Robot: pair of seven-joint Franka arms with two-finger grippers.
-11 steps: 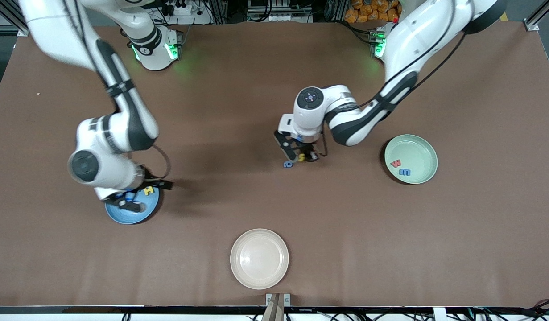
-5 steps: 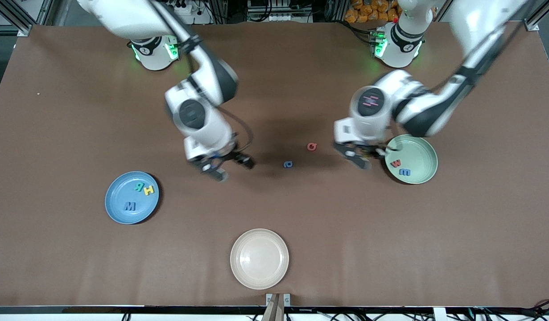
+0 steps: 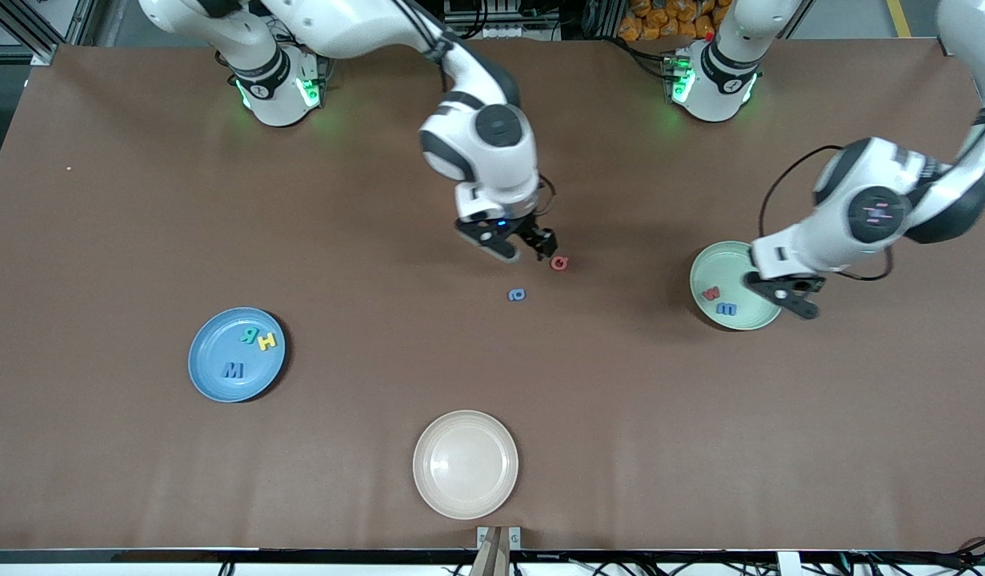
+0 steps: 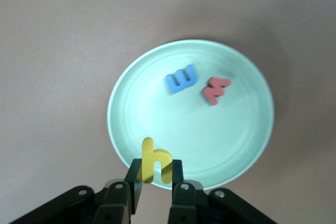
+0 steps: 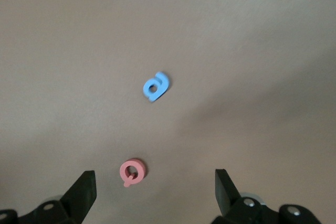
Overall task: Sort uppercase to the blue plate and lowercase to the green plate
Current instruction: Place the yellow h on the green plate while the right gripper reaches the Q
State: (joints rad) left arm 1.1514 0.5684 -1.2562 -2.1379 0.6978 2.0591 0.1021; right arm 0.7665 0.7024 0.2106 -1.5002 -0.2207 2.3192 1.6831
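Green plate point(image 4: 131, 129) holds two letters; left pincer point(image 4: 153, 179) grips yellow h point(image 4: 153, 162); right pincer point(image 5: 155, 192) gapes.

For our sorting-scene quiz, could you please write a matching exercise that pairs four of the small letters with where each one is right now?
Things:
1. flat yellow lowercase h
2. flat red capital Q
3. flat dark blue capital M
4. flat red lowercase w

Places:
A. lying in the round pale mint-green plate
B. lying in the round medium-blue plate
C. pinched in the shut left tool over the green plate's rim
D. on the bare brown table, under the open right tool

Pairs: 1-C, 2-D, 3-B, 4-A
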